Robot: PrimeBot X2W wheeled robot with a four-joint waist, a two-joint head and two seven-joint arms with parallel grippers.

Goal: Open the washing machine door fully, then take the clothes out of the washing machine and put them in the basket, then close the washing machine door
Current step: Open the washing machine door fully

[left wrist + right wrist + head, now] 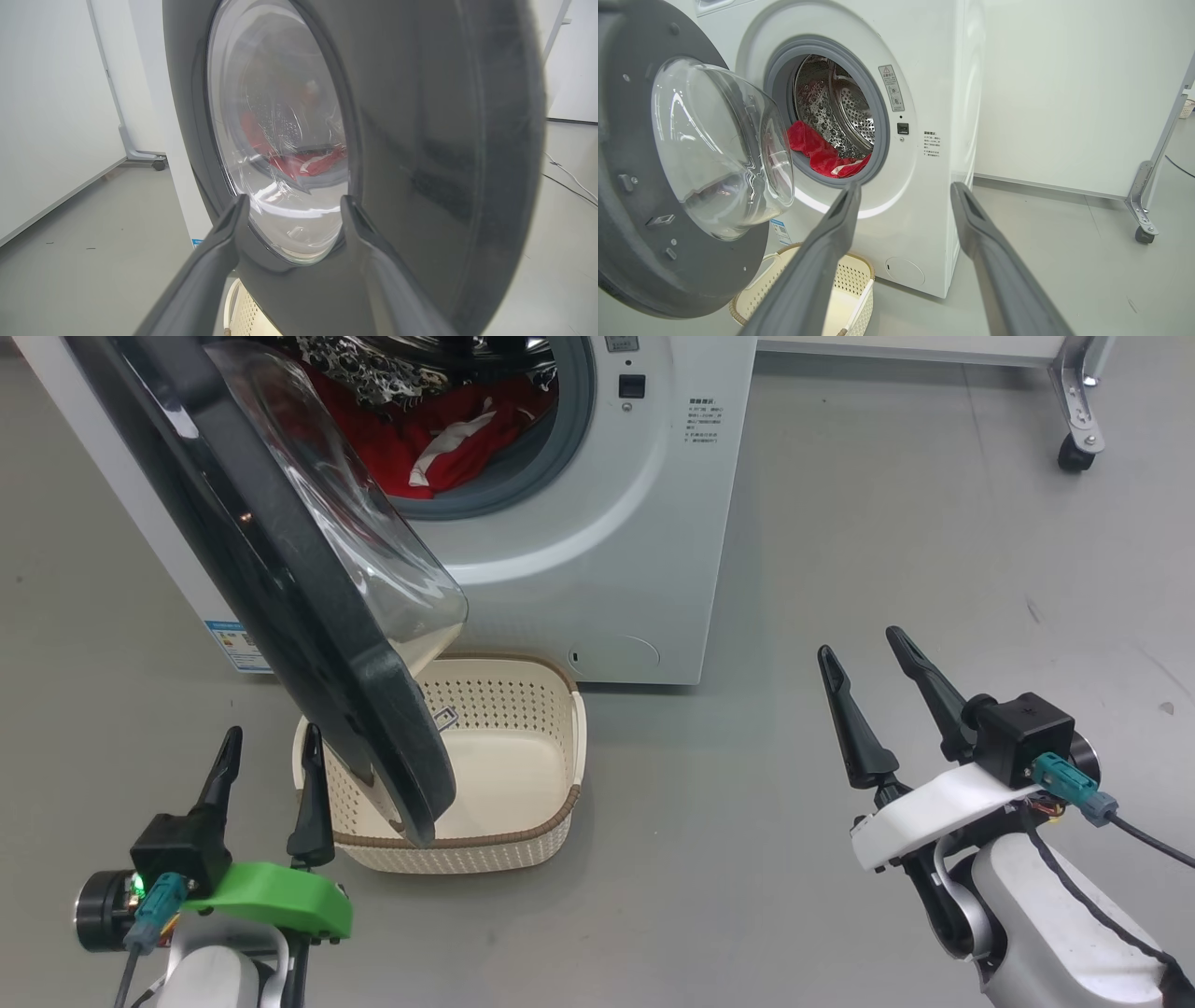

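Note:
The white washing machine (597, 569) stands ahead with its porthole uncovered. Its black-rimmed door (280, 579) is swung partway out, its lower edge hanging over the cream basket (504, 845) on the floor. Red clothes (411, 439) with white trim lie in the steel drum. My left gripper (271, 737) is open, close to the door's outer face (444, 140) near its bottom; contact is unclear. The clothes (308, 163) show through the glass. My right gripper (859, 646) is open and holds nothing, right of the machine, pointing toward the washing machine (943, 93), the clothes (817, 151) and the basket (850, 280).
A metal frame on a caster (1078, 439) stands at the back right beside a white wall panel (1064, 93). A cable (570, 179) lies on the grey floor. Open floor (887, 523) stretches right of the machine.

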